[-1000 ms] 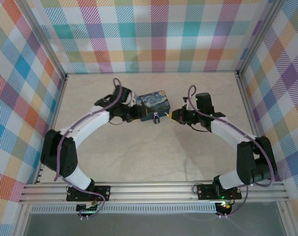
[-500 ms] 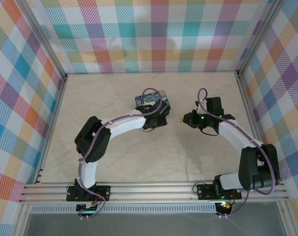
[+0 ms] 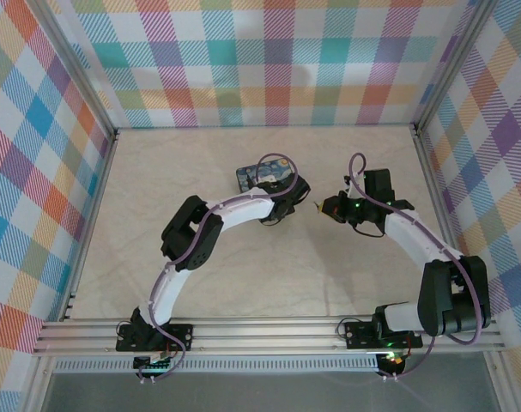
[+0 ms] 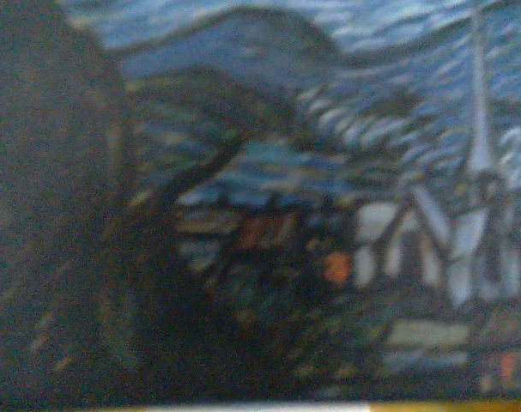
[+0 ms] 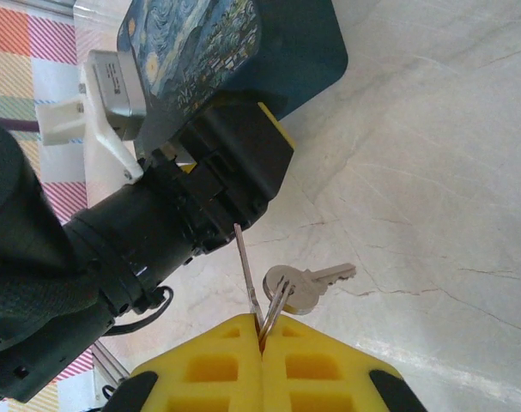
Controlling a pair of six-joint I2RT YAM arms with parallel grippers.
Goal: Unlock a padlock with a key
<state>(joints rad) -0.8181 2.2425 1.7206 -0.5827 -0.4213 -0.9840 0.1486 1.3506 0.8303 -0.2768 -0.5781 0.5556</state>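
The right gripper (image 5: 262, 330) pinches the key (image 5: 245, 266) tight, thin end pointing left at the tin (image 5: 196, 39). The left gripper (image 3: 286, 194) is against the tin; I can't tell how open. Best creep slowly toward the padlock's hole, key straight.

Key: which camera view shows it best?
Right wrist: the key sticks up edge-on from the shut right gripper, with a second key on its ring. In the top view it is too small to tell; the left wrist camera faces the tin up close.
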